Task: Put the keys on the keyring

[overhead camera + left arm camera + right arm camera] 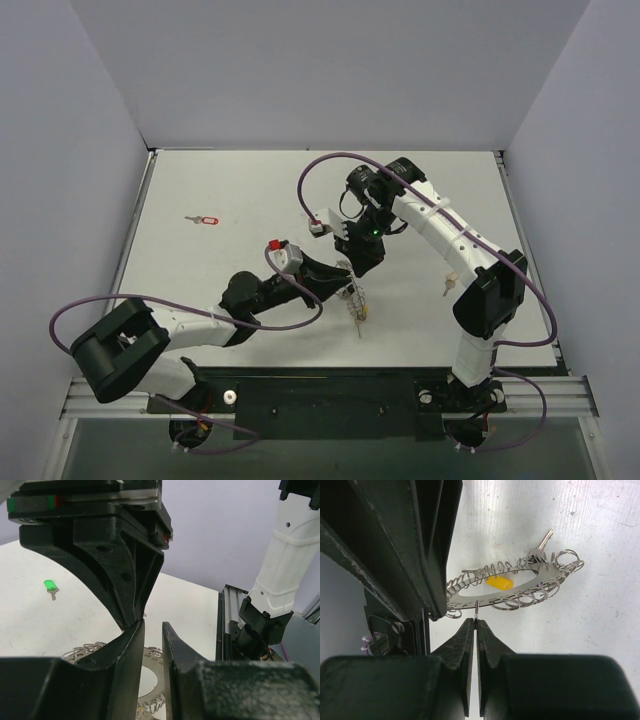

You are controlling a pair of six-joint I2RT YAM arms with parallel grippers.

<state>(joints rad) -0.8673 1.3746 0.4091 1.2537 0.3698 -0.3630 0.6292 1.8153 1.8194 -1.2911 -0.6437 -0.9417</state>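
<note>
**Right claw (476,622) is pinched shut on one small wire loop at the rim of the keyring (520,582), which is near the middle of the desk (250,190) between the two arms.**

From that pinch the keyring stretches away from the claw. In the right wrist view it is a thin oval seen at a shallow angle, its long axis running up and to the right. A yellow key head (499,582) shows through its hollow centre. At the far rim a silver key (543,542) points further up and right, away from the claw. The left claw (152,626) sits just beside the ring's near end, its jaws narrowly parted with nothing visible between them. Well apart on the desk lie a red key (207,220) and a green key (49,584).
</note>
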